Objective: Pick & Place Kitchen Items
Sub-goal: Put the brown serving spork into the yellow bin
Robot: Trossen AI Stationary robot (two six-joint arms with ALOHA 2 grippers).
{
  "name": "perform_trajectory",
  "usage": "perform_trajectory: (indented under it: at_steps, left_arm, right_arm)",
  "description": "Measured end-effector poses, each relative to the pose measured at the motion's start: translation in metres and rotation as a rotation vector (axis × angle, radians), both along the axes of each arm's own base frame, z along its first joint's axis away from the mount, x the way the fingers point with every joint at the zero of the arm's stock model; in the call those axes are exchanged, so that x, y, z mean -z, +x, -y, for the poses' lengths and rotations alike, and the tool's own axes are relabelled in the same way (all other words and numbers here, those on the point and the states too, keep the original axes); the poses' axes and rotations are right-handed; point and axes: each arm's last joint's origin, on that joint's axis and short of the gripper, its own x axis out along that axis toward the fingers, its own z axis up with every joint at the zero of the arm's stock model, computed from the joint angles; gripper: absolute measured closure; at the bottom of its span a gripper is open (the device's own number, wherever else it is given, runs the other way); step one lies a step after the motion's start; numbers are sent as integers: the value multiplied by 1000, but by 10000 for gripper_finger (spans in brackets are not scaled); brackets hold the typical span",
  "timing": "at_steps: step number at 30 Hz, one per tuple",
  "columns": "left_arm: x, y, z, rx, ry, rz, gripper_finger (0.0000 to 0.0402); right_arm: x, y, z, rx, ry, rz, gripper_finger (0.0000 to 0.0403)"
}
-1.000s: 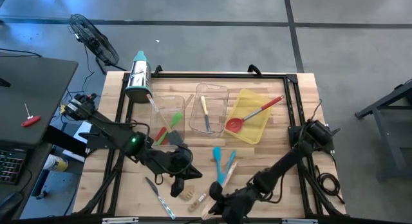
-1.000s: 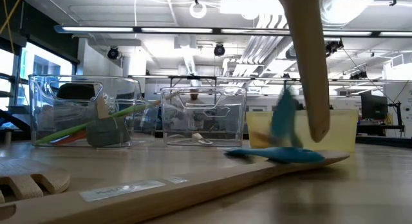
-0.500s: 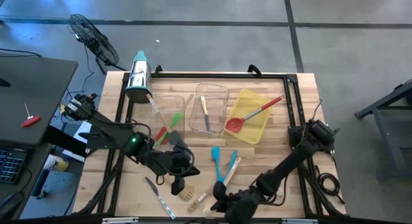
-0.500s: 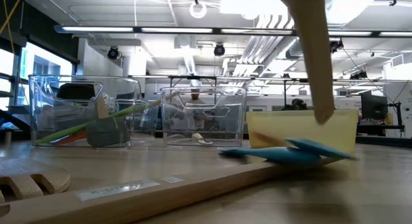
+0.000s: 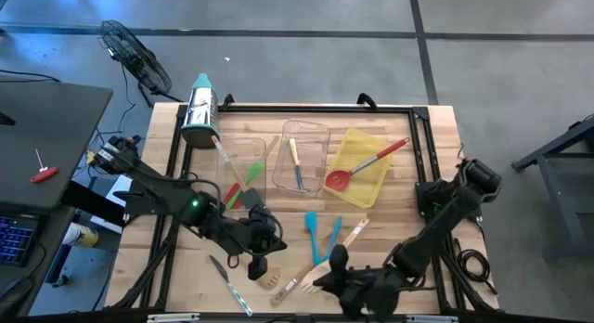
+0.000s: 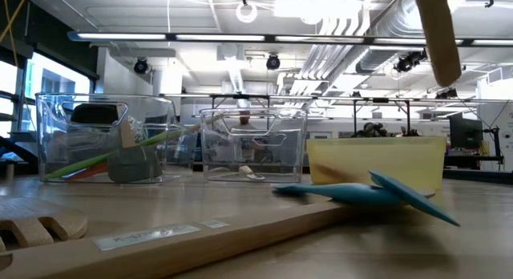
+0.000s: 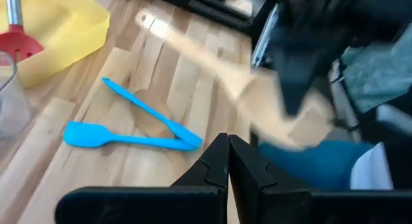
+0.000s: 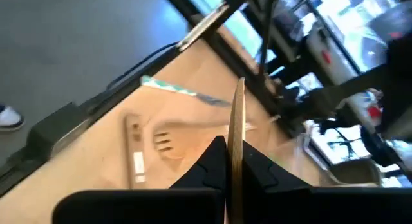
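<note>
My right gripper [image 5: 331,270] is near the table's front edge, shut on a wooden utensil [image 5: 348,238], which the low view shows as a rounded end [image 6: 439,34] high above the table. Two teal spatulas [image 5: 320,232] lie crossed on the table just behind it. To their left my left gripper [image 5: 258,264] hangs shut with nothing in it, above a wooden fork [image 5: 269,280] and a labelled wooden handle [image 5: 289,287]. A small knife [image 5: 228,278] lies at the front left. A red spoon [image 5: 357,167] rests across the yellow bin [image 5: 371,184]. My right gripper pinches the wooden utensil between its two fingers on its flat faces [image 8: 238,137], toward its broad end; the wrist view shows it edge-on. The fingers come from the table's right, slanting a little down. The utensil is lifted clear, its handle [image 5: 357,226] pointing far-right.
Two clear bins [image 5: 243,148] [image 5: 306,128] holding utensils stand at the back middle, beside the yellow bin. A steel cylinder with a teal cap [image 5: 199,111] lies at the back left. A black frame [image 5: 316,108] borders the table.
My right gripper has risen from the table's front edge with the wooden utensil, lifting it clear of the table and swinging its handle toward the far right. A teal spatula that stood tipped up has dropped flat on the table.
</note>
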Motion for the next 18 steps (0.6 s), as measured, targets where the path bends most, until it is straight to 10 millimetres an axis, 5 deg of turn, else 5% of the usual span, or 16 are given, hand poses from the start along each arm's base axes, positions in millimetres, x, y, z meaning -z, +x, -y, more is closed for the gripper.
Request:
perform_trajectory:
  at_steps: [11,18]
  left_arm:
    - [24,15,13,150,393,6,398]
    - [35,27,17,115,502,39,398]
  right_arm:
    - [-72,-14,22,-57,248,208,398]
    - [-83,-9,31,-282,345,188,398]
